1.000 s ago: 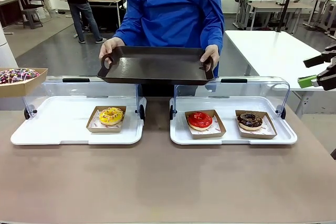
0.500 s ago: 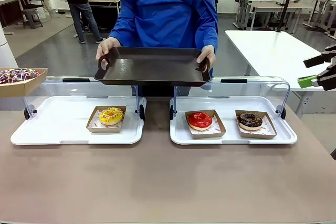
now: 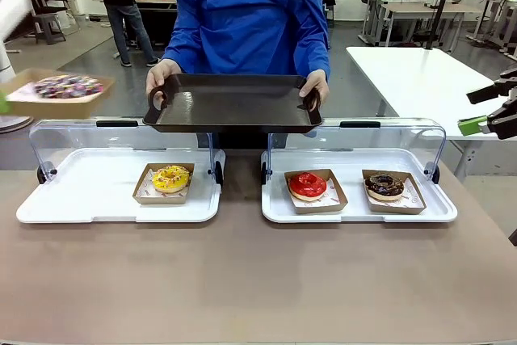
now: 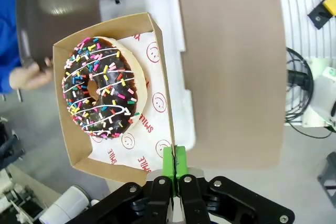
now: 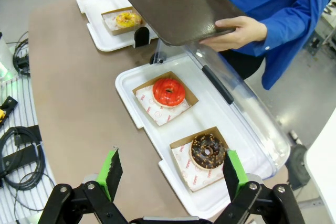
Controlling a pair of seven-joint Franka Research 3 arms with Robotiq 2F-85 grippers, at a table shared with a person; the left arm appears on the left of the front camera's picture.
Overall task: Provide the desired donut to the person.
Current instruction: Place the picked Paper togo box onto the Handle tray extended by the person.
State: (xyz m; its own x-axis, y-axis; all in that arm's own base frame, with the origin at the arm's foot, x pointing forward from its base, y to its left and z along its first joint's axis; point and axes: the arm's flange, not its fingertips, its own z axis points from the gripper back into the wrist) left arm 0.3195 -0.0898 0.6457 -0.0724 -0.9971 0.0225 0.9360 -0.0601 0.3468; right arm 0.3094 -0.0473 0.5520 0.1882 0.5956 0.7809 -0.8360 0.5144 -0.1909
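One sprinkle donut (image 4: 100, 87) sits in an open cardboard tray (image 4: 67, 145) lined with white paper printed with red smileys. The left gripper (image 4: 174, 155) carries this tray in the air, its green pads pressed together on the tray's near wall. The donut has dark chocolate icing, thin white icing stripes and many-coloured sprinkles, with a pale band of dough along one side.

In the front view the carried tray hangs at the far left, higher than the raised lid of the left white box (image 3: 97, 204). It is about level with, and well apart from, the glossy dark serving tray (image 3: 234, 103) that the person (image 3: 250, 14) in blue holds out by its ends with both hands.

The left white box holds one yellow donut (image 3: 170, 178) in its own cardboard tray. The right white box (image 3: 355, 214) holds a red donut (image 3: 308, 185) and a chocolate donut (image 3: 385, 186), each likewise in cardboard.

The right gripper (image 5: 171, 174) hangs off the right box's end, fingers wide apart.

The carried tray is blurred in the front view. The gripper holding it is cut off by the picture's left edge, where what may be a sliver of green pad shows.
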